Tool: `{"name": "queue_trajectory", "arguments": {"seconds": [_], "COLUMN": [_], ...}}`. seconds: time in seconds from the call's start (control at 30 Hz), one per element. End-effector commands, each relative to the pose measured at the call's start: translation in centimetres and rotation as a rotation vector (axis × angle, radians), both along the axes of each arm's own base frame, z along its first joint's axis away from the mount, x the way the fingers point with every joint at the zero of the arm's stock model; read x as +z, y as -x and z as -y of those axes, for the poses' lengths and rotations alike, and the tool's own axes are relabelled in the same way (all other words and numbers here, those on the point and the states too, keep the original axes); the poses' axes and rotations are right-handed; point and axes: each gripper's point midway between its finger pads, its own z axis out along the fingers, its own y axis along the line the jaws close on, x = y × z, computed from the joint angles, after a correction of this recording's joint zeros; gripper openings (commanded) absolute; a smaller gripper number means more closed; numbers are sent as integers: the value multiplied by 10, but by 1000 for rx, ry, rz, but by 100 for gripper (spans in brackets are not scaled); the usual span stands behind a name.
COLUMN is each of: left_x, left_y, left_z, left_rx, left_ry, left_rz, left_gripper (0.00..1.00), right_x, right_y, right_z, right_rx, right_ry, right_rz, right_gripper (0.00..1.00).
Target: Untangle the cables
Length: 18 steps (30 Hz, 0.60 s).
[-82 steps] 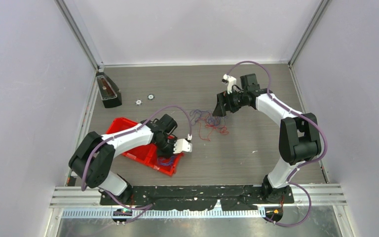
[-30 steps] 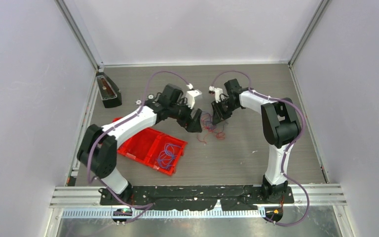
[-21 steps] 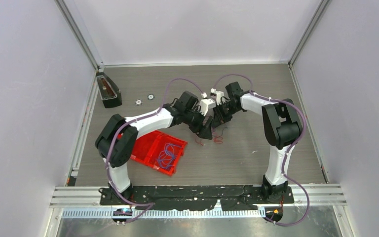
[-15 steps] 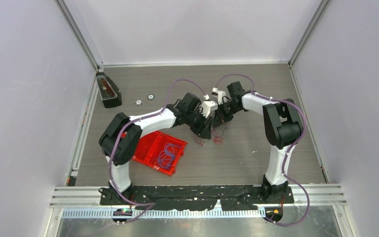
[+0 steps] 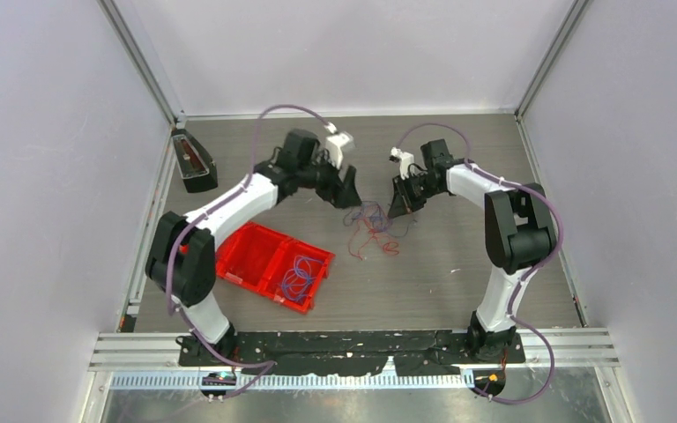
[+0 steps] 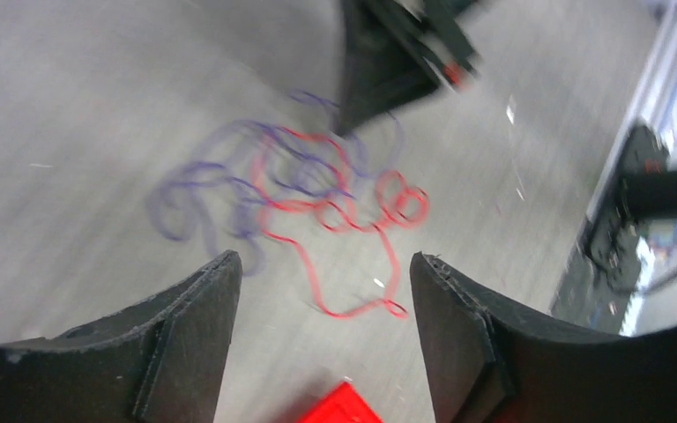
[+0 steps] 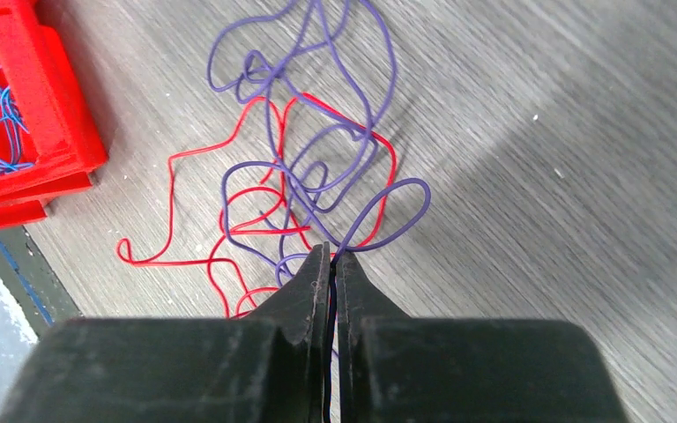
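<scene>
Cables, thin red and purple strands, lie tangled in loose curls near the middle of the worktop. One purple cable at the tangle's right side is pinched between the clenched jaws of the right gripper, its tips low at the tangle's edge. The left gripper hangs just left of the tangle, toward the far edge, jaws released and wide apart, nothing between them. Toward the near-left corner sits a red tray, set at an angle, with blue cables coiled in its right compartment. A black box stands at the left edge, with two small discs just beside it.
</scene>
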Motion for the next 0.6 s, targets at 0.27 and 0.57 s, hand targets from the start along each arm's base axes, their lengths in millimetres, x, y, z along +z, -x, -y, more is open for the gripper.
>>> {"name": "queue_trajectory", "arguments": {"seconds": [0.27, 0.57], "left_x": [-41, -76], "left_y": [-70, -72], "left_z": [-11, 4], "left_rx": [183, 234], "left_ry": [-104, -135], "left_rz": [-155, -280], "left_gripper": [61, 55], "right_x": [40, 38], "right_y": [-7, -7], "right_z": [-8, -9], "right_rx": [118, 105], "right_ry": [-4, -7], "right_rz": [204, 181], "right_gripper": [5, 5]}}
